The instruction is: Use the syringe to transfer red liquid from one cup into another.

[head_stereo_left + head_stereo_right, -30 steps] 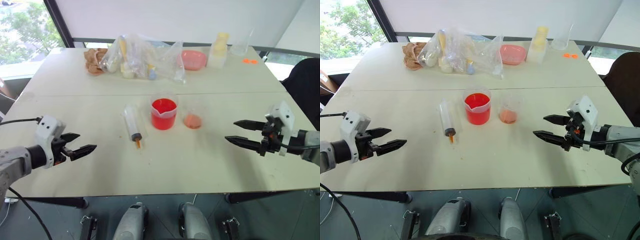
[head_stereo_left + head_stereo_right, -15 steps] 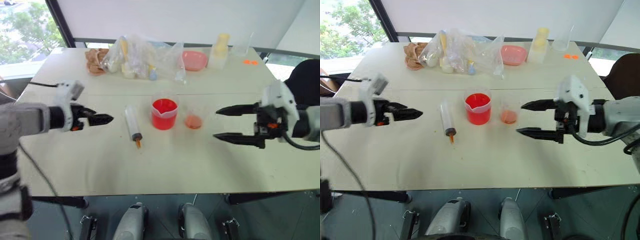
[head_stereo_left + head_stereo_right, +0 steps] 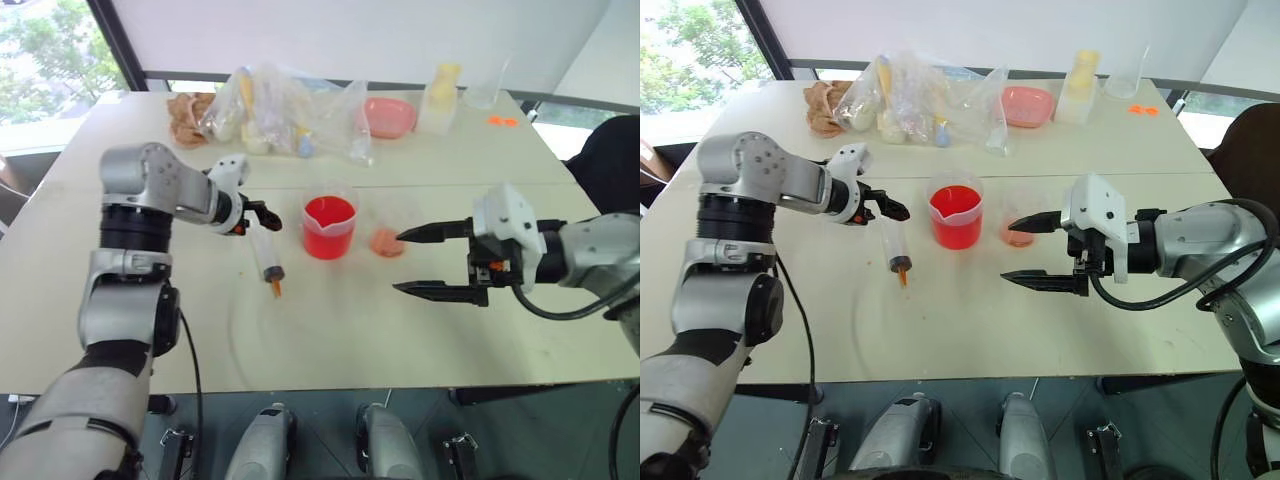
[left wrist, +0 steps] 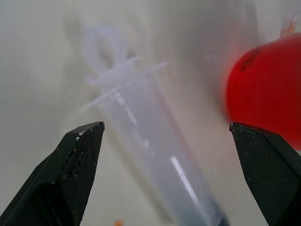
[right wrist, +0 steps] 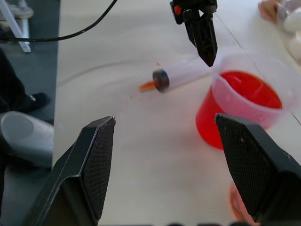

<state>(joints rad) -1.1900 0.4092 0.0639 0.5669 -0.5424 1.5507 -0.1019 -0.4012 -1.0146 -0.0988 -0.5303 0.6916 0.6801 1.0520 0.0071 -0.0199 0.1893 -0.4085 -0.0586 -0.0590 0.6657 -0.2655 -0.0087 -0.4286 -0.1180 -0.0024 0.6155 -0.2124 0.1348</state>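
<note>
Now both wide open, empty: left gripper (image 3: 892, 208) over syringe (image 3: 894, 243).

Left arm bent sharply at the elbow, forearm reaching inward over the bench, left gripper (image 3: 268, 216) angled downward with jaws spread wide, nothing between them. Right arm stretched across from the right side, wrist roughly level, right gripper (image 3: 402, 262) pointing toward the left, two black fingers (image 3: 432, 232) parted wide, one above the other, empty. Both grippers apart from each other, neither gripping anything.
</note>
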